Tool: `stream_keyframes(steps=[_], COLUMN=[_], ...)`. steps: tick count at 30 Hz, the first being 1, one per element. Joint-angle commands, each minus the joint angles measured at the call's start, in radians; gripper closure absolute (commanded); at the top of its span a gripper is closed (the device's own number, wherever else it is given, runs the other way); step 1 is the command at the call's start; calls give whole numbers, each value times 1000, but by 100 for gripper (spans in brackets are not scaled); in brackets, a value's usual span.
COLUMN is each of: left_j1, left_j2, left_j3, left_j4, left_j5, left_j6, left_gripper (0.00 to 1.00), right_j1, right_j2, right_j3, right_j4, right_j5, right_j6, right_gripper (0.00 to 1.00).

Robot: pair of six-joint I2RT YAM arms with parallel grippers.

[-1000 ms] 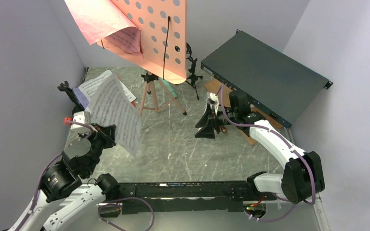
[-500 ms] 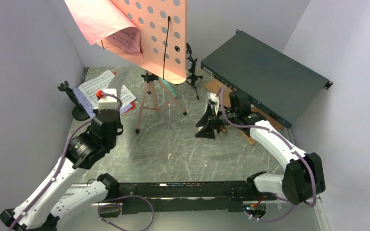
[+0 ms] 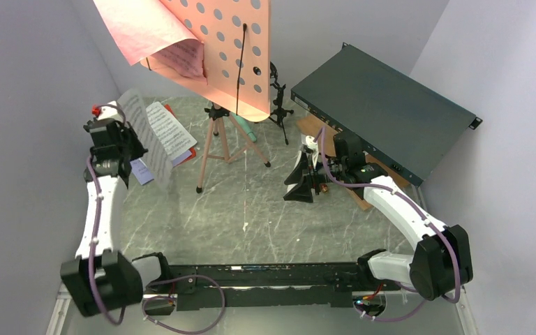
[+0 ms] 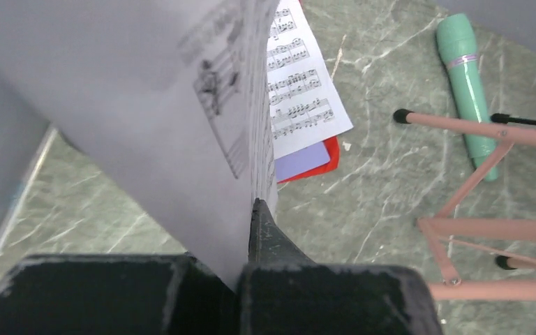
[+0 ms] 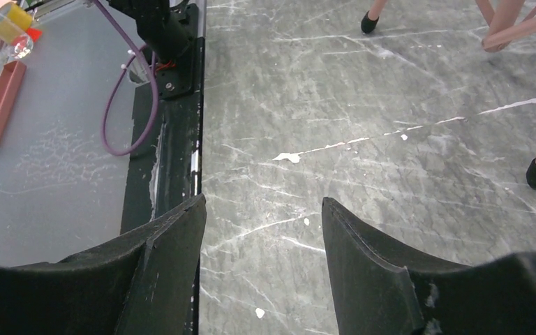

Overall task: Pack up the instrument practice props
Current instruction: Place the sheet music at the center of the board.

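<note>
The white sheet-music page (image 4: 146,105), light and floppy, is clamped by one edge in the left end effector (image 4: 251,213), likely to crease; the right end effector (image 5: 264,209) gapes empty.

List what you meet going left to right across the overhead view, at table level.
left claw gripping a white sheet-music page → pink tripod legs → black microphone mount → right claw, open → large dark green box
</note>
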Motion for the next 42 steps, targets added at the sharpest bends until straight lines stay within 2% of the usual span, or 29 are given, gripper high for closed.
stream_keyframes(steps=[1,5,9,11,13,14,19,23,26,29,36,39,42], left_j1=[128,175,176,178,179,179,179,180,176,149,86,85,84], left_j2=[122,183,194,209,208,209,312,412,502,566,608,629,656], left_j3=[92,117,115,113,99,100,183,218,288,349,392,419,451], left_j4=[133,197,237,280,338,312,52,31,-44,-102,-148,-169,-193], left_j5=[429,646,764,886,917,880,511,436,405,298,-38,-102,-117], left_j6=[-98,-152,-135,-132,-161,-151,-49,-72,-72,-87,-130,-151,-160], left_gripper=[100,100,100,100,100,100,100,100,100,100,100,100,92], right_j1=[-3,-4,-4,-2,-2,-2,-2,-2,-2,-3,-3,-3,-2], right_j2=[-25,-24,-22,-22,-22,-22,-24,-24,-24,-23,-24,-24,-23], right_j3=[42,43,45,45,45,45,45,43,43,43,45,45,45], right_j4=[7,4,1,1,1,1,1,4,4,4,-1,-1,-1], right_j5=[-9,-8,-11,-14,-12,-12,-15,-14,-13,-15,-20,-19,-19], right_j6=[-30,-34,-35,-35,-36,-36,-35,-33,-34,-35,-38,-39,-40], right_gripper=[35,36,36,36,36,36,36,36,36,36,36,35,35])
